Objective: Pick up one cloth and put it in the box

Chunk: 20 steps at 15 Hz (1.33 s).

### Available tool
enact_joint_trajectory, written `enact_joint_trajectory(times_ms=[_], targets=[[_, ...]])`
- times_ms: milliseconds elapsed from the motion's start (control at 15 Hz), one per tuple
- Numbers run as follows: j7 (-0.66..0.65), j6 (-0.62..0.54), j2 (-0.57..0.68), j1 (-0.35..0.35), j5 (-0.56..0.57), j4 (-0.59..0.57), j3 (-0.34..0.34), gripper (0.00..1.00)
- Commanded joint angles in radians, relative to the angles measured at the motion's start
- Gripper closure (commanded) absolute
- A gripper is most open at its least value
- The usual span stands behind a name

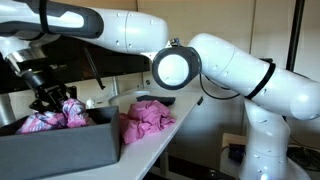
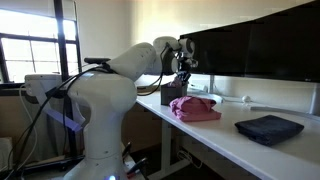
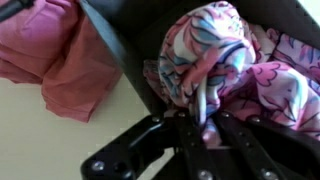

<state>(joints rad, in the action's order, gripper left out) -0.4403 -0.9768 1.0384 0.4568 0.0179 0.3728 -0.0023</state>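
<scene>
"Where's the floral pink-and-white crumpled cloth (image 3: 235, 55)?"

"Inside the dark grey rectangular box (image 1: 60, 148), at the end of the white bench (image 2: 220, 135) nearest the robot's base. The wrist view shows the gripper (image 3: 205, 100) with its fingers drawn together on a fold of it. In the second exterior view the tips are too small to judge."

"And the dark blue folded cloth (image 2: 268, 128)?"

"Both exterior views catch that. It's further along the bench, well apart from the box. The plain pink bunched cloth (image 1: 145, 120) lies just beside the box."

"The arm?"

"The white arm (image 1: 230, 70) reaches across, wrist bent down over the box. The box runs off the frame's edge, and the floral cloth's underside is hidden."
</scene>
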Motion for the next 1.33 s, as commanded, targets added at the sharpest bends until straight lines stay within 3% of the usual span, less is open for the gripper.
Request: enact_joint_trajectory(times_ms=[0, 67, 200, 667, 800, 1267], targets=[[-0.028, 0.026, 0.008, 0.022, 0.022, -0.007, -0.007, 0.90], [-0.031, 0.021, 0.010, 0.026, 0.021, -0.010, -0.006, 0.56], [-0.030, 0.013, 0.006, 0.033, 0.019, -0.013, -0.003, 0.49], [-0.016, -0.011, -0.022, 0.053, 0.022, -0.008, -0.002, 0.05], [-0.012, -0.030, -0.043, 0.057, 0.025, -0.019, -0.004, 0.00], [-0.029, -0.056, -0.133, 0.057, 0.010, -0.030, 0.008, 0.00]])
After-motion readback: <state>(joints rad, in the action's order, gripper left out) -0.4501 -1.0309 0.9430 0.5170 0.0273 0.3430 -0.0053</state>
